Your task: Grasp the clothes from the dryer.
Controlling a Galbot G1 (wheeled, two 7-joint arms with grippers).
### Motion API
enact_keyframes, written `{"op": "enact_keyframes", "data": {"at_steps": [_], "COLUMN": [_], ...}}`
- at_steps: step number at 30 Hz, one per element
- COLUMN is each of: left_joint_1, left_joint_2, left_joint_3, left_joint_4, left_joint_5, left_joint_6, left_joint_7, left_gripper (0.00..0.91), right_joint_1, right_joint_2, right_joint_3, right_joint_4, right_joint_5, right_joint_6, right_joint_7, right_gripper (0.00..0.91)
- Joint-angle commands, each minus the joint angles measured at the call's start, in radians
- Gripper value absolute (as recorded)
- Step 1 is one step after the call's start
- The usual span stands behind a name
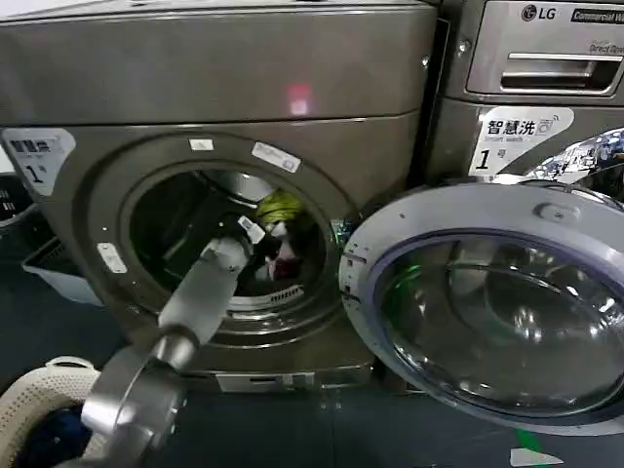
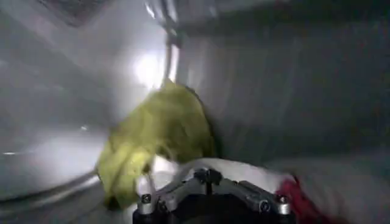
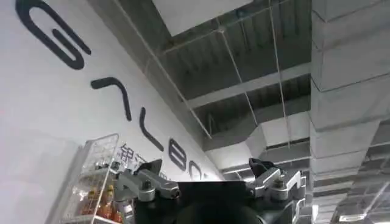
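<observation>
Deep inside the drum of the dryer (image 1: 244, 88), the left gripper (image 2: 210, 190) sits against the clothes (image 2: 161, 137), a yellow-green garment bunched over a white one with a red patch; whether its fingers grip the cloth I cannot tell. Its arm reaches in through the round doorway, past the open glass door (image 1: 497, 312). Well away, the right gripper (image 3: 213, 185) points at the ceiling, fingers spread.
</observation>
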Motion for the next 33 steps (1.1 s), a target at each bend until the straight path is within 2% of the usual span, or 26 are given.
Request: {"op": "enact_keyframes", "data": {"at_steps": [1,8,13,18,22,24,33], "left_joint_1": [0.101,0.204,0.289,0.378,0.448,0.463,0.422], "left_joint_2": [-0.004,-0.015,-0.029,-0.032,-0.029,-0.03,-0.035], "left_joint_3": [-0.117,-0.21,-0.264,-0.293,-0.285,-0.281,-0.264], "left_joint_4": [-0.224,-0.395,-0.531,-0.687,-0.789,-0.797,-0.751], "left_joint_5": [-0.355,-0.465,-0.519,-0.539,-0.471,-0.424,-0.473], "left_joint_6": [-0.048,-0.186,-0.242,-0.256,-0.282,-0.286,-0.21], "left_joint_7": [-0.274,-0.421,-0.501,-0.557,-0.585,-0.596,-0.575], "left_gripper": [0.0,0.0,0.0,0.0,0.0,0.0,0.0], "right_joint_1": [0.016,0.027,0.03,0.021,0.016,0.011,-0.008], "right_joint_2": [-0.008,-0.02,-0.018,-0.015,-0.01,-0.012,-0.008], "right_joint_3": [-0.016,-0.027,-0.033,-0.022,-0.016,-0.009,0.007], "right_joint_4": [-0.005,-0.011,-0.005,-0.005,-0.005,-0.011,-0.019], "right_joint_5": [-0.01,-0.016,-0.014,-0.035,-0.041,-0.045,-0.021], "right_joint_6": [0.003,0.009,0.017,0.025,0.026,0.027,0.046], "right_joint_7": [0.0,0.001,-0.001,-0.004,0.0,0.001,0.003], "right_gripper": [0.907,0.907,0.907,0.907,0.907,0.907,0.907]}}
